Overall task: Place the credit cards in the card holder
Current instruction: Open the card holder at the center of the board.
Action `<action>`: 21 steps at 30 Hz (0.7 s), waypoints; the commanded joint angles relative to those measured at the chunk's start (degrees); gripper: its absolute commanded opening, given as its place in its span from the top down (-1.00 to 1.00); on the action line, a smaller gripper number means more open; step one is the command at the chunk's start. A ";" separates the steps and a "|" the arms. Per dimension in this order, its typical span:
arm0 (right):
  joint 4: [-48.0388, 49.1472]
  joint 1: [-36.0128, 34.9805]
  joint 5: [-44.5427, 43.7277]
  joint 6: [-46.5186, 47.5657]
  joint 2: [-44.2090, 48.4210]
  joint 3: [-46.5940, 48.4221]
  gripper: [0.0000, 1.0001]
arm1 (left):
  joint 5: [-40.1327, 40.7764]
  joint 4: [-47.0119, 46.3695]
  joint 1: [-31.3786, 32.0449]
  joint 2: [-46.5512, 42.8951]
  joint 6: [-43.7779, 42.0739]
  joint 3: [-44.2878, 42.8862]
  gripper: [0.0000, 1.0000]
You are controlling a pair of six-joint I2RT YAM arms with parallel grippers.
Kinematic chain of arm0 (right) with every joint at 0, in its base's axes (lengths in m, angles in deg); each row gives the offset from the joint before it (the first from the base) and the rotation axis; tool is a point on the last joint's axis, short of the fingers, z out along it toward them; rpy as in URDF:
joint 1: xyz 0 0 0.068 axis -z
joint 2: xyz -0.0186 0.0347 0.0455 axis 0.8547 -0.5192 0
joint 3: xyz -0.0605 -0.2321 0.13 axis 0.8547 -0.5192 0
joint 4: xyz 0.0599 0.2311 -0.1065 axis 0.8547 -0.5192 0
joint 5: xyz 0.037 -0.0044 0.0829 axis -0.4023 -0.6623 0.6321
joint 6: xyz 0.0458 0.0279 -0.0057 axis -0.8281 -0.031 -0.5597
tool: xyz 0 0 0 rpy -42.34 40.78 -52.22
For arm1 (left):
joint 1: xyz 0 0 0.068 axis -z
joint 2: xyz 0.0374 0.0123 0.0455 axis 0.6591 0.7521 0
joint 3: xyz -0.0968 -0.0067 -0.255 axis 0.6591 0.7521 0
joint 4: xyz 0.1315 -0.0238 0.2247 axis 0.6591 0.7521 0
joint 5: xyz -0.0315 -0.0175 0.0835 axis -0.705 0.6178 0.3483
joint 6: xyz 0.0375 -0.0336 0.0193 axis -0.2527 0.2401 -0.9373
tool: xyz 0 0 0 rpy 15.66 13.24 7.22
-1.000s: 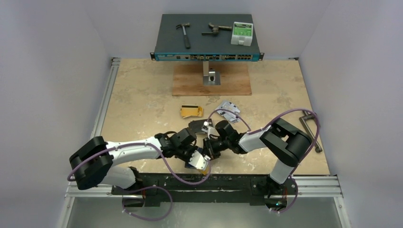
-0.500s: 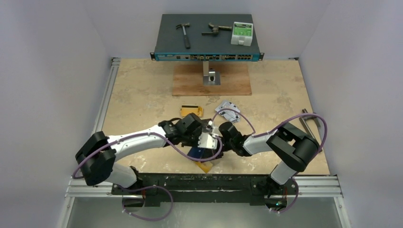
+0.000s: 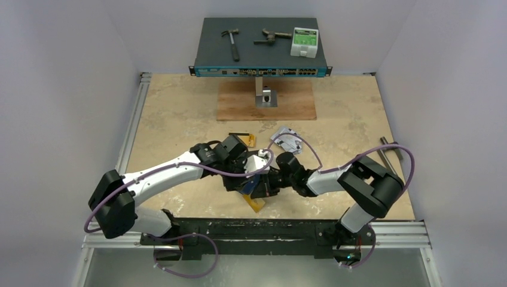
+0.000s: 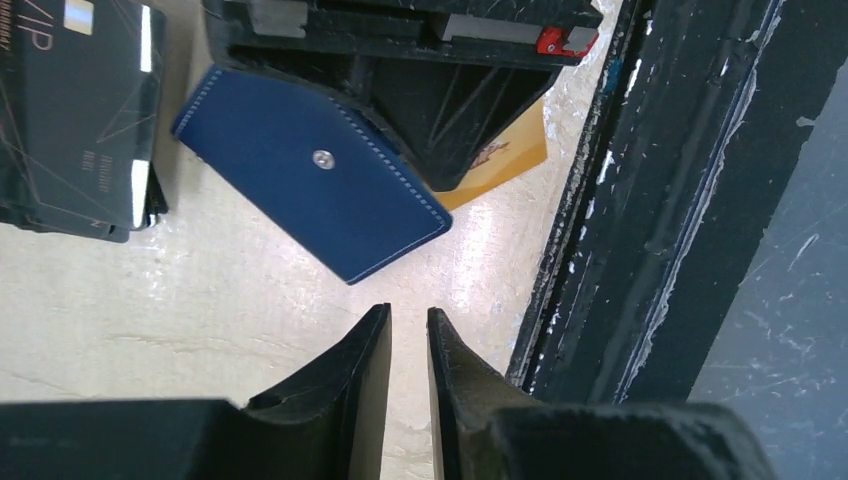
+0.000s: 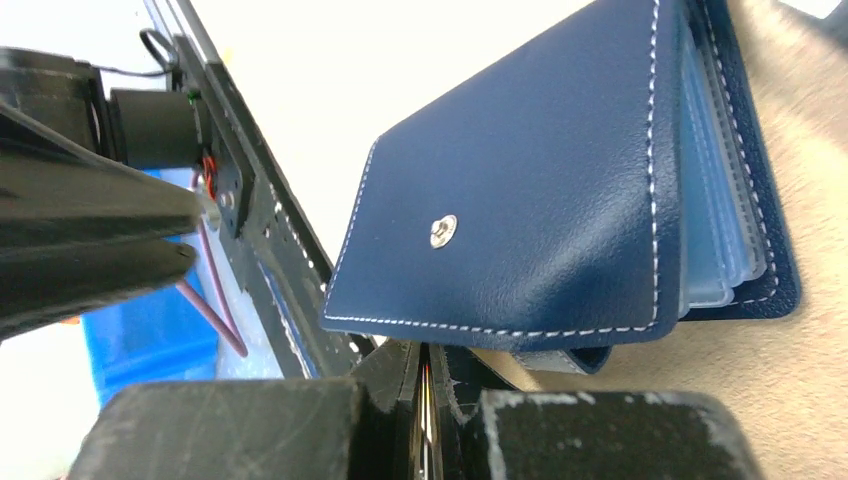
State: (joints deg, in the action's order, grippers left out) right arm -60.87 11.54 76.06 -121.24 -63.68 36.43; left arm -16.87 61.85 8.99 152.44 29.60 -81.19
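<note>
The card holder (image 4: 310, 190) is deep navy blue, edged in white stitching, with a small silver snap and pale blue see-through sleeves (image 5: 705, 200). The black cards (image 4: 80, 110) carry thin pale lines and pale lettering. One card (image 4: 500, 160) is gold-yellow. The tabletop (image 3: 173, 119) is mottled beige, and its rail (image 4: 620, 200) is black with white scuffs.

We see the beige worktop (image 3: 173, 119) bearing a wooden board (image 3: 290, 101); nearer than it lie gold cards (image 3: 246, 139), silver cards (image 3: 287, 139), the card holder (image 4: 310, 190).

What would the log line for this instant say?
left gripper: ajar, empty | right gripper: shut on gold card | holder: unsnapped, beside it
</note>
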 commanded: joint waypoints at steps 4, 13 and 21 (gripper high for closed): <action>1.62 0.33 -5.83 2.43 3.75 2.32 1.00 | -8.37 -2.40 -3.19 0.56 4.02 1.80 0.01; 3.36 0.34 -6.38 2.74 3.58 3.13 1.00 | -4.13 -4.18 -3.19 1.43 5.48 2.09 -0.38; 2.59 0.34 -7.66 3.54 3.74 5.32 1.00 | -2.15 -4.47 -2.75 3.93 3.93 0.02 -1.00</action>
State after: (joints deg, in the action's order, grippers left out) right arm -60.41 11.54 70.11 -119.12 -60.95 39.03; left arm -20.80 58.83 5.99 154.78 34.19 -79.31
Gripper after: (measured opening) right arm 0.004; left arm 0.997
